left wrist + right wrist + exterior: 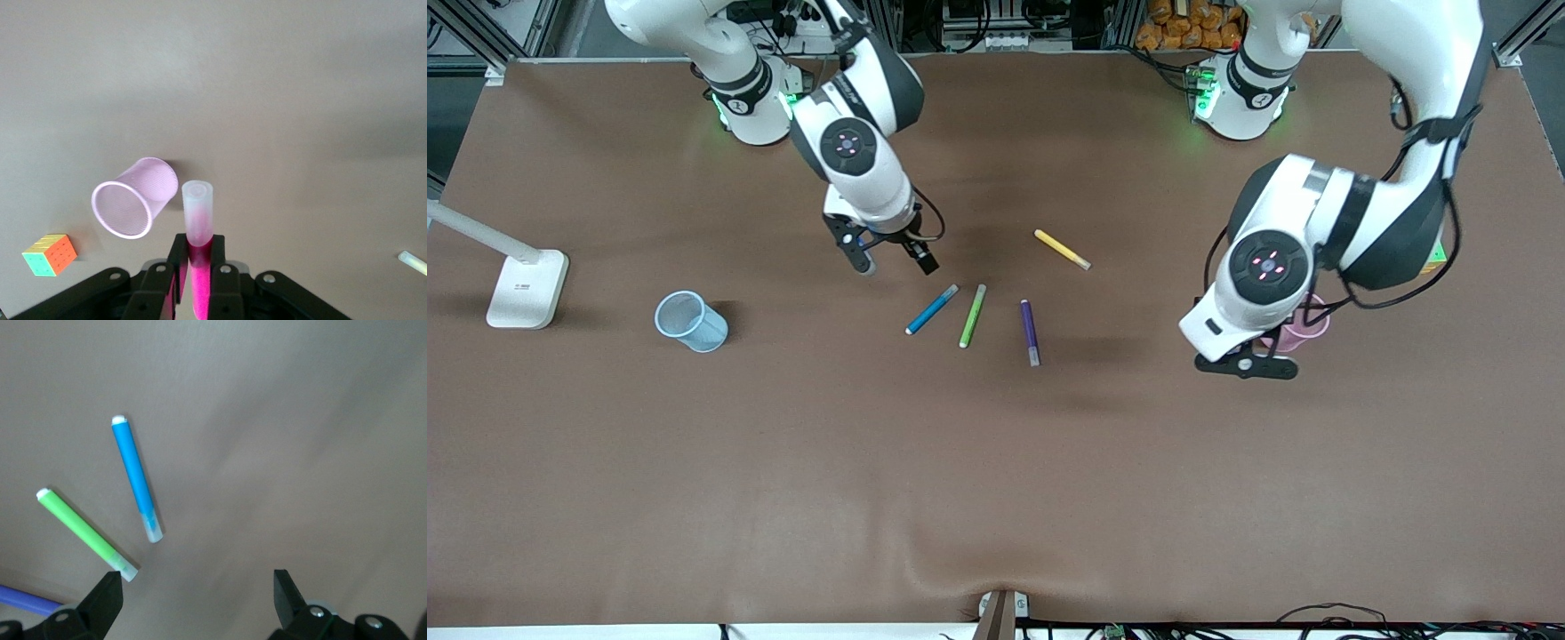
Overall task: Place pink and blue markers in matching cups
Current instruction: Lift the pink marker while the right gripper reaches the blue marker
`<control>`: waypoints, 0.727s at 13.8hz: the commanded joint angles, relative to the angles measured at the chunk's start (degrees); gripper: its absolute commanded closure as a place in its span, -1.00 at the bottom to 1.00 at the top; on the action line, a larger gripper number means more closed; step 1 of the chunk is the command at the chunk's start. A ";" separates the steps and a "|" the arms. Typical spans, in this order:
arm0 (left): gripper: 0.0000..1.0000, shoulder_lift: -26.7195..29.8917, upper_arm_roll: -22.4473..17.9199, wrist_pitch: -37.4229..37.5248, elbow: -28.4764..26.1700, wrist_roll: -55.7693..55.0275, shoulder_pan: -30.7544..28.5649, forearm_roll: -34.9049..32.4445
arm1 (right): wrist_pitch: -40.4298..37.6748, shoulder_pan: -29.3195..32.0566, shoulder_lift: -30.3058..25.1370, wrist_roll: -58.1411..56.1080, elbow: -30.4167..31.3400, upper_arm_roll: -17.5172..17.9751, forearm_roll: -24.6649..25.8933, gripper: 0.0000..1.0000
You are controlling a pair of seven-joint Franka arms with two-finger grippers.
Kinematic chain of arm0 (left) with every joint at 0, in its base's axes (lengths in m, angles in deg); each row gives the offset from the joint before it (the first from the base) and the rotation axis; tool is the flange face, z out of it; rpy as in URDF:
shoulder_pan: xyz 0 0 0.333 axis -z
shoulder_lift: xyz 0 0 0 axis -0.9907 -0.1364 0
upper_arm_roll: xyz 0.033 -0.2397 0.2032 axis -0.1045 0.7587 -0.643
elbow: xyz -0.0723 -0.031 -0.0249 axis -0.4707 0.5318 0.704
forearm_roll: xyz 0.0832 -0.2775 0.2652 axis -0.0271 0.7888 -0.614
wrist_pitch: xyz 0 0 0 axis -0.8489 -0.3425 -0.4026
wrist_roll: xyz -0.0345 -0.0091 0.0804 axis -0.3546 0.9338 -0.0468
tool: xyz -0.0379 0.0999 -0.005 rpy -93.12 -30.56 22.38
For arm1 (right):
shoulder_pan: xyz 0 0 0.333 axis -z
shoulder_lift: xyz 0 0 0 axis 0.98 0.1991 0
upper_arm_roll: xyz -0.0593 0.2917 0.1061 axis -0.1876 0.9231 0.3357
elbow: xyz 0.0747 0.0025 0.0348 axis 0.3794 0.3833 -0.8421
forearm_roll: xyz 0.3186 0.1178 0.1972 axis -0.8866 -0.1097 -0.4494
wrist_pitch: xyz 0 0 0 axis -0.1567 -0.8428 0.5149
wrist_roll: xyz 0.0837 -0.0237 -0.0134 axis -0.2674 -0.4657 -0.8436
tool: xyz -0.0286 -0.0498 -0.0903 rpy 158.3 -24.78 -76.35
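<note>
Left gripper point(198, 267) clamps pink marker point(198, 227) upright, over table just beside pink cup point(133, 198). Right gripper point(891, 260) hangs wide open, empty, over table near blue marker point(931, 309). Blue cup point(690, 321) stands well apart toward right arm's end.

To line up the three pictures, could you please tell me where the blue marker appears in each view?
Front view: the blue marker lies on the table beside the lime-green marker, toward the right arm's end.
Left wrist view: not in it.
Right wrist view: it lies out ahead of the right gripper, whose jaws are open.
Shared landmark: the lime-green marker alongside it.
</note>
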 commanded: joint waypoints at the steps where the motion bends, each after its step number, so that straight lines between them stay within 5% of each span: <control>1: 1.00 3.71 0.26 0.87 -1.23 -0.40 -1.99 -0.14 | 4.83 -2.75 2.01 3.10 1.76 -0.67 -0.01 -1.00; 10: 1.00 10.12 0.43 0.17 -4.82 -1.19 -6.92 -0.14 | 11.26 -4.59 6.93 5.83 1.94 -1.02 0.86 -0.96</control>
